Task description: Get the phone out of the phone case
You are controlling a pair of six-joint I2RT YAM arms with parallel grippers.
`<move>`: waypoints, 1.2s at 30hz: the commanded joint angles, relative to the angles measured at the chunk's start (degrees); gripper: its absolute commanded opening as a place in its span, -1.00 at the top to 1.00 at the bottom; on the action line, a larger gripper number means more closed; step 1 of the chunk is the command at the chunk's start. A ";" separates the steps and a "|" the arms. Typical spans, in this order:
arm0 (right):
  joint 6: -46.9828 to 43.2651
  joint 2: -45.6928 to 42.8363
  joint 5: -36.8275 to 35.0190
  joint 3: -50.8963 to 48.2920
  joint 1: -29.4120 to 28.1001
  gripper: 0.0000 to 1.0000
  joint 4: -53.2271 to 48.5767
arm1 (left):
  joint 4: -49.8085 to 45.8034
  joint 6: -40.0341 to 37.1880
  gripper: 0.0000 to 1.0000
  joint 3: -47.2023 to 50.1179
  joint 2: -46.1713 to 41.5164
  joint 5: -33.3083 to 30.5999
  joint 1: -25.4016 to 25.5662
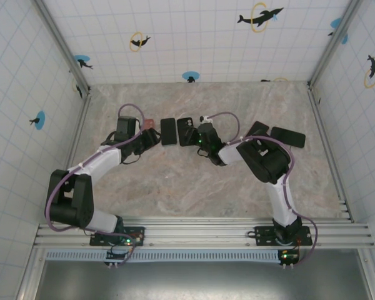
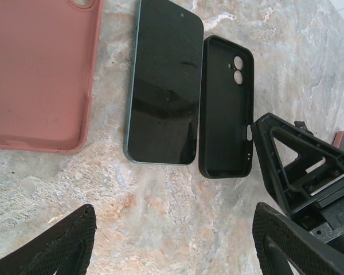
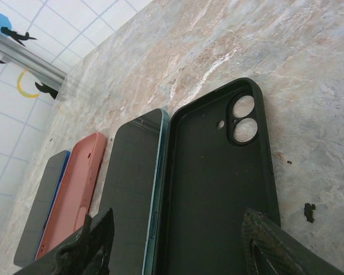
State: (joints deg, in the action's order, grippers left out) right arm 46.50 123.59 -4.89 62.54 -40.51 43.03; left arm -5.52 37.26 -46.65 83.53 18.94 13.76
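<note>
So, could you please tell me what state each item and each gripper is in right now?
phone: out of its case, lying flat, screen up.
black phone case: empty, inside facing up, right beside the phone.
pink phone case: empty, inside facing up.
left gripper: open, holding nothing.
right gripper: open above the black phone case, holding nothing.
</note>
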 commanded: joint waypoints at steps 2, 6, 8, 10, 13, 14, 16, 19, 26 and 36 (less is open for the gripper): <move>0.13 0.43 3.07 1.73 0.95 -0.20 0.53 | 0.82 -0.99 -0.47 -1.93 1.37 1.26 -0.44; -2.36 -2.33 4.77 0.56 1.95 -0.21 0.33 | 0.62 -0.96 -0.48 -2.55 1.42 1.35 -0.48; -3.26 -4.11 4.90 -0.58 2.81 -0.22 -0.15 | 0.34 -1.15 -0.48 -2.56 1.42 1.41 -0.51; -4.32 -6.04 5.39 -2.32 3.71 -0.23 -0.32 | 0.24 -1.29 -0.48 -2.57 1.53 1.48 -0.51; -5.02 -9.13 6.87 -5.01 5.34 -0.24 -0.02 | 0.16 -1.22 -0.48 -2.58 1.58 1.72 -0.48; -5.19 -10.08 7.79 -5.92 6.04 -0.25 -0.09 | 0.16 -1.24 -0.48 -2.64 1.55 1.75 -0.48; -7.33 -12.18 9.33 -6.78 7.22 -0.28 -2.13 | 0.16 -1.31 -0.49 -3.06 1.33 1.81 -0.28; -13.10 -16.30 10.80 -7.51 9.11 -0.35 -9.40 | -0.43 -1.78 -0.51 -4.04 0.70 1.28 0.16; -17.62 -27.43 8.09 -10.07 16.29 -0.60 -29.23 | -0.54 -1.38 -0.68 -5.50 -0.25 -1.41 3.90; -16.70 -36.37 -6.89 -11.86 21.92 -0.98 -53.91 | 3.24 0.61 -0.89 -7.82 1.25 -3.79 10.23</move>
State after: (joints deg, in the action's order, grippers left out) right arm 29.39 88.73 -4.73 51.94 -19.35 -0.62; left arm -4.62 37.50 -52.12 84.40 16.36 23.31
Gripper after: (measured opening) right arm 0.989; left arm 0.943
